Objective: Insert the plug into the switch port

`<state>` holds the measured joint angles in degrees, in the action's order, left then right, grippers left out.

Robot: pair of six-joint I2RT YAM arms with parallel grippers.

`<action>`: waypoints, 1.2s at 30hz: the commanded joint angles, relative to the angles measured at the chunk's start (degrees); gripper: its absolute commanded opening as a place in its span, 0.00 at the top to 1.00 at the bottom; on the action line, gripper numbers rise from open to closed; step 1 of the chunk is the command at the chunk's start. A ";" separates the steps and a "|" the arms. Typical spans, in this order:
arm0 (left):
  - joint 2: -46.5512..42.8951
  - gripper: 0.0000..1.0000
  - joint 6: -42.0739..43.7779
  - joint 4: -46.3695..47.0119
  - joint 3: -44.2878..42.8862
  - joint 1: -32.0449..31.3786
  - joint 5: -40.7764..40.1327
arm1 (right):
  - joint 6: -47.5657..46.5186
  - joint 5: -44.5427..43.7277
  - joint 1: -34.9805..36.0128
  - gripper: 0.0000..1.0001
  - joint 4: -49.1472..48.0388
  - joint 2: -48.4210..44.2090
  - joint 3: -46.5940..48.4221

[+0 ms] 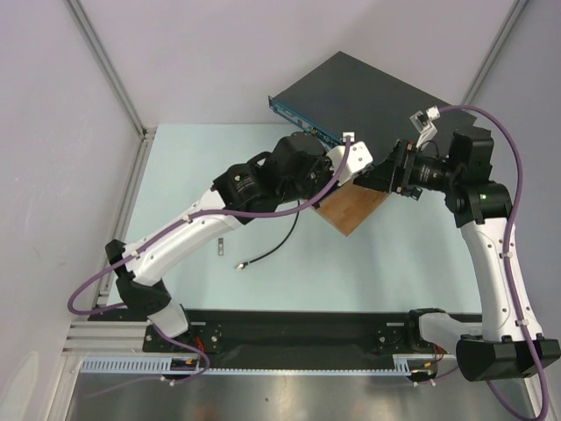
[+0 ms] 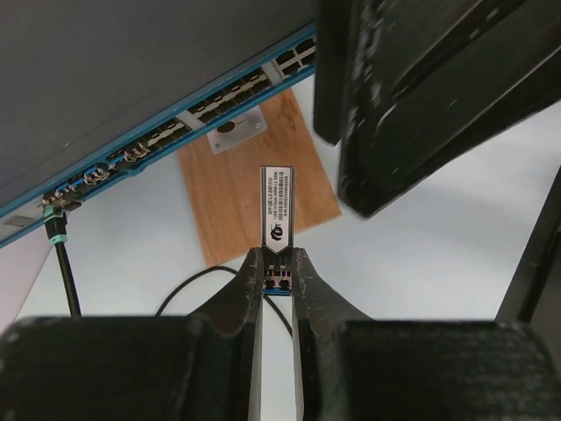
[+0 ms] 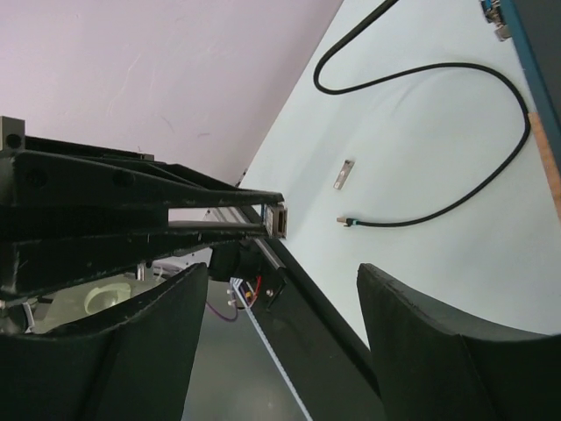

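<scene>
Two grippers sit close together near the table's [image 1: 351, 281] far edge. Left gripper [image 2: 277, 257] pinches the plug [image 2: 277, 206], its tip short of the switch [image 2: 131, 70] ports. Right gripper [image 3: 280, 274] is spread, holding nothing. Step: approach. Next move, I judge: close right gripper on the plug, let go with the left.

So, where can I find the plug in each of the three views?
Top external: too small to make out, somewhere near the wooden board.
Left wrist: the plug stands at centre, clamped in the left pincer.
Right wrist: plug centre-left, end-on between the left pincer's fingers.
Shared landmark: the switch, its blue front.
</scene>
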<state>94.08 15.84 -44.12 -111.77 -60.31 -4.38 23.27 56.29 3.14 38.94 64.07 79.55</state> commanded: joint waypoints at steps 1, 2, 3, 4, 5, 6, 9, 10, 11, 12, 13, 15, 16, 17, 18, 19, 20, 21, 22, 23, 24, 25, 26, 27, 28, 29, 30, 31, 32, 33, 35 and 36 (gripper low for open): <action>-1.27 1.00 -1.25 2.55 -1.97 -1.65 -1.33 | 1.52 -2.76 2.31 0.26 -3.26 0.00 -0.62; -1.27 1.00 -1.16 2.37 -1.97 -1.82 -1.33 | 1.61 -3.03 2.57 0.27 -3.34 0.00 -0.88; -1.10 1.00 -1.16 2.37 -1.97 -2.09 -1.42 | 1.87 -3.12 3.01 0.28 -3.60 0.00 -1.23; -1.09 1.00 -1.07 2.37 -2.05 -2.09 -1.33 | 2.04 -3.12 3.19 0.29 -3.87 0.09 -1.24; -1.09 1.00 -0.98 2.46 -2.14 -2.26 -1.42 | 2.13 -3.29 3.37 0.30 -4.04 0.17 -1.15; -1.09 1.00 -1.07 2.37 -2.14 -2.52 -1.51 | 2.05 -3.56 3.63 0.32 -4.22 0.00 -0.98; -1.09 1.00 -0.98 2.46 -2.49 -3.05 -1.33 | 2.13 -3.73 3.81 0.39 -4.48 0.44 -0.89; -1.27 1.00 -0.72 2.46 -2.49 -3.23 -1.42 | 2.31 -3.73 3.98 0.41 -4.49 0.53 -0.97; -1.27 1.00 -0.63 2.37 -2.49 -3.23 -1.16 | 2.31 -3.82 4.07 0.43 -4.57 0.61 -1.06; -1.36 1.00 -0.54 2.37 -2.49 -3.58 -1.15 | 2.31 -3.73 4.16 0.48 -4.75 0.53 -1.06; -1.27 1.00 -0.63 2.37 -2.49 -3.58 -1.07 | 2.31 -3.47 4.33 0.51 -4.92 0.70 -0.97; -1.18 1.00 -0.81 2.11 -2.84 -3.58 -0.98 | 2.31 -2.94 4.51 0.63 -5.27 0.79 -0.80; -1.10 1.00 -1.07 2.11 -3.10 -3.58 -0.98 | 2.31 -2.77 4.68 0.68 -5.36 0.70 -0.71; -1.09 1.00 -1.07 2.11 -3.28 -3.58 -0.89 | 2.22 -2.51 4.86 0.80 -5.36 0.70 -0.71; -1.01 1.00 -0.98 2.11 -3.37 -3.50 -0.80 | 2.05 -2.50 4.95 0.86 -5.28 0.53 -0.71; -1.09 1.00 -1.50 2.11 -3.37 -3.58 -0.72 | 1.96 -2.59 4.95 0.93 -5.28 0.53 -0.71; -1.09 1.00 -1.68 2.11 -3.37 -3.58 -0.63 | 1.96 -2.50 4.95 1.00 -5.28 0.53 -0.71; -1.18 0.97 -1.95 2.11 -3.37 -3.58 -0.54 | 1.87 -2.33 4.95 1.00 -5.45 0.44 -0.62; -1.36 0.93 -2.56 2.11 -3.28 -3.50 -0.54 | 1.96 -2.15 5.04 1.00 -5.54 0.35 -0.62; -1.88 0.86 -2.74 2.11 -3.20 -3.41 -0.63 | 1.96 -2.15 4.95 1.00 -5.63 0.26 -0.36; -2.32 0.70 -3.00 2.19 -2.93 -3.32 -1.06 | 1.96 -2.24 4.95 1.00 -5.71 0.26 -0.18; -2.85 0.61 -3.18 2.46 -2.32 -3.14 -1.33 | 1.96 -2.24 4.86 1.00 -5.72 0.26 -0.01; -4.24 0.50 -3.61 2.81 -1.71 -2.79 -1.50 | 2.04 -2.15 4.43 1.00 -5.72 0.26 0.08; -4.95 0.34 -4.23 2.98 -1.35 -1.23 -1.16 | 2.13 -2.06 4.07 1.00 -5.72 0.35 0.34; -5.75 0.25 -6.32 2.64 -1.44 -0.08 1.46 | 2.13 -2.06 3.90 1.00 -5.80 0.26 0.52; -7.06 0.03 -7.91 2.37 -1.52 3.07 3.13 | 2.13 -1.72 3.29 1.00 -5.80 0.35 0.61; -7.85 0.00 -10.01 2.28 -1.61 4.84 3.93 | 2.13 -1.54 2.93 1.00 -5.98 0.44 0.96; -8.56 0.00 -10.82 1.76 -1.87 6.51 8.21 | 2.39 -1.28 2.58 1.00 -5.98 0.70 1.13; -9.35 0.00 -11.17 1.49 -1.79 8.09 8.77 | 2.57 -0.75 2.23 1.00 -6.24 0.79 1.22; -11.10 0.00 -11.87 1.40 -1.62 11.07 9.04 | 2.75 -0.66 2.05 1.00 -6.33 0.79 1.40; -13.21 0.00 -13.36 1.31 0.22 14.16 10.09 | 3.62 0.21 1.52 1.00 -7.20 0.96 1.66; -14.35 0.00 -15.20 1.58 1.45 18.00 11.14 | 4.06 0.57 1.35 1.00 -7.64 1.14 1.66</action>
<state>85.65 6.35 -43.79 -111.61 -47.77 2.22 26.13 54.74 5.02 34.57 65.12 78.48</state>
